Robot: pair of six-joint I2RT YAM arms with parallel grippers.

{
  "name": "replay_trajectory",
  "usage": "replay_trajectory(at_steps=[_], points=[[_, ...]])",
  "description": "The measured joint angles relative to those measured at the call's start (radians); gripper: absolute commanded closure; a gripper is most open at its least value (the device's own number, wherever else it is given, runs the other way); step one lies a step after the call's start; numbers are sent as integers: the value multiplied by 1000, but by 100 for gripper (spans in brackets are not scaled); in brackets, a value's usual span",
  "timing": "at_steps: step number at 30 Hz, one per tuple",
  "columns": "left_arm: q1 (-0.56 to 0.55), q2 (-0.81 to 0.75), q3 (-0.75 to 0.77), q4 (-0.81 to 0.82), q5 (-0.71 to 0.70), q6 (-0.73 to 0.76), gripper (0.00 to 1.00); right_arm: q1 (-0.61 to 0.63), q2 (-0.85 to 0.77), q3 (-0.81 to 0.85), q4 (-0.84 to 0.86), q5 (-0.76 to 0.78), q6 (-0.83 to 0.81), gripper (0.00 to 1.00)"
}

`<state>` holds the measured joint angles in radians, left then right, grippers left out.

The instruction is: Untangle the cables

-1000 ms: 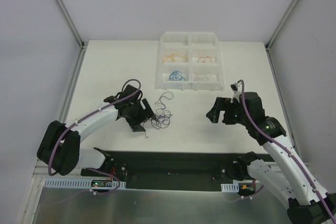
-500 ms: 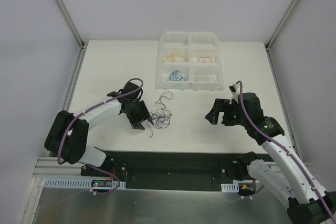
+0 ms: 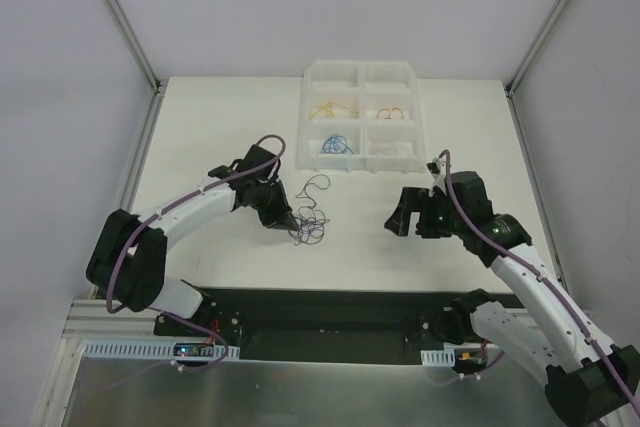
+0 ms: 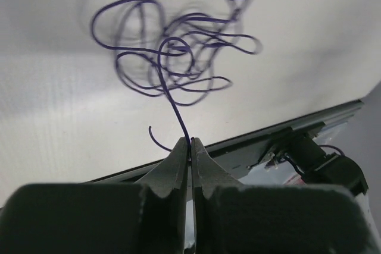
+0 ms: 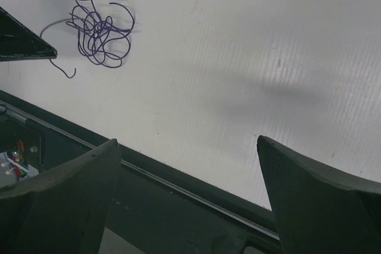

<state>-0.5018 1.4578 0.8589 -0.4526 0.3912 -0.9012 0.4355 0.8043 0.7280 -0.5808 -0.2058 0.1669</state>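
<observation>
White tabletop (image 3: 200, 137), pale walls (image 3: 300, 7), purple cable tangle (image 3: 308, 225)

White arms (image 3: 188, 215), purple cables (image 3: 268, 139), seemingly dark fingers (image 4: 169, 169).

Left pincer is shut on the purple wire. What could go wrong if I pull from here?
1. The left pincer grips one thin strand at its very tips, so it may slip out.
2. Nothing holds the purple tangle down: the right pincer hangs open, apart from it, so pulling may drag or tighten the whole knot.
</observation>
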Motion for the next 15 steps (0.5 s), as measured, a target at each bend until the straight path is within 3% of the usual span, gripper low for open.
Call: replay_trajectory(at_steps=[6, 15], points=[[-70, -123, 213, 8, -14, 105, 100, 1, 42, 0, 58, -84, -12, 0], [-93, -225, 575, 59, 77, 267, 100, 92, 94, 64, 321, -202, -56, 2]])
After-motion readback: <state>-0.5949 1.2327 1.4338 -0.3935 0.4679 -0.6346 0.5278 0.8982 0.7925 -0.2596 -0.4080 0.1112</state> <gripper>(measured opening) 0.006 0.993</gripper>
